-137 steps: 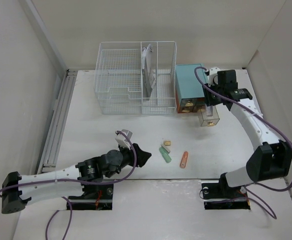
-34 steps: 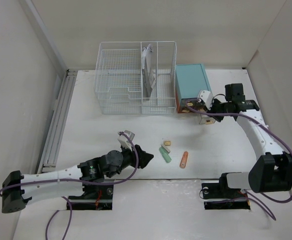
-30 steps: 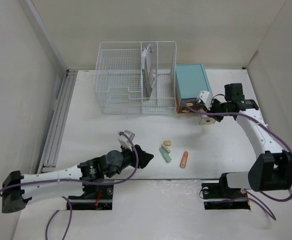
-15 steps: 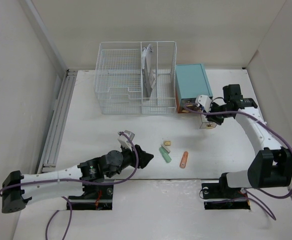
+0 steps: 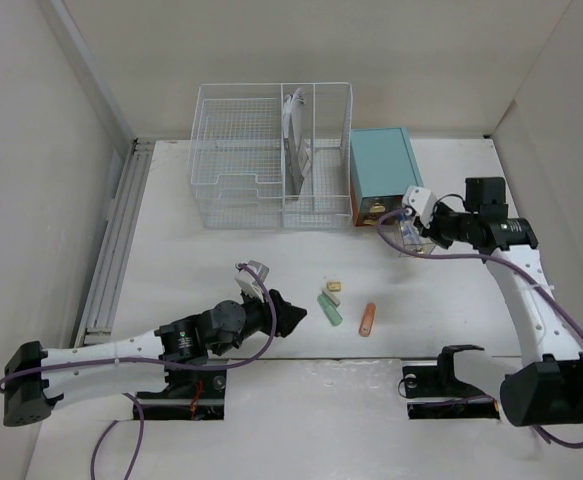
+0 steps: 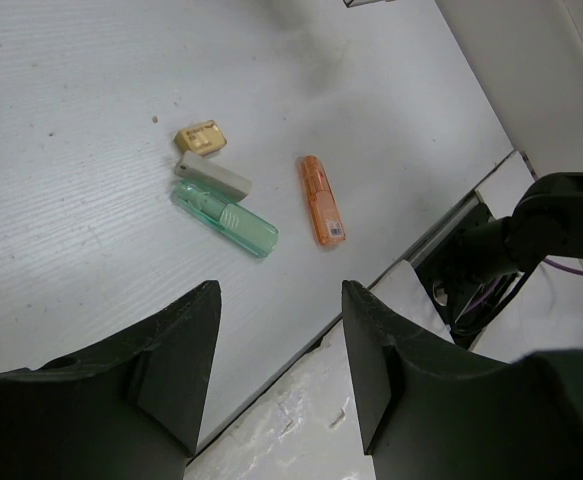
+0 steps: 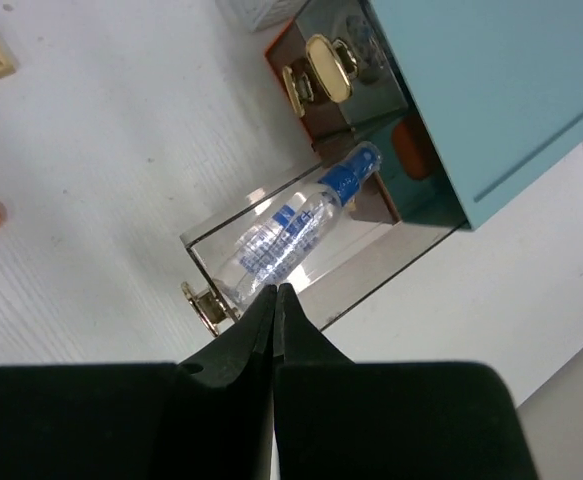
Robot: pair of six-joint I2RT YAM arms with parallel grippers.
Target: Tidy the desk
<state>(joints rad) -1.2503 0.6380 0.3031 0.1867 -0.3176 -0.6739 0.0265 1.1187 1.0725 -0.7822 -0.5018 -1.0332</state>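
Note:
The desk (image 5: 201, 260) is a white tabletop. A tan block (image 6: 201, 138), a white eraser (image 6: 214, 175), a green tube (image 6: 226, 215) and an orange tube (image 6: 321, 200) lie loose near its front. My left gripper (image 6: 279, 300) hangs open and empty just left of them (image 5: 289, 315). My right gripper (image 7: 274, 292) is shut with nothing in it. Its tips are over the front wall of a clear drawer (image 7: 271, 250) pulled out of the teal cabinet (image 7: 491, 90). A clear bottle with a blue cap (image 7: 301, 225) lies in that drawer.
A white wire basket (image 5: 271, 155) with a flat item upright in it stands at the back, left of the teal cabinet (image 5: 383, 170). A metal rail (image 5: 116, 240) runs along the left edge. Walls close in the left, back and right.
The right arm's wrist has swung to the right and its elbow has moved out; the shut gripper stays by the open drawer. The left arm has not moved.

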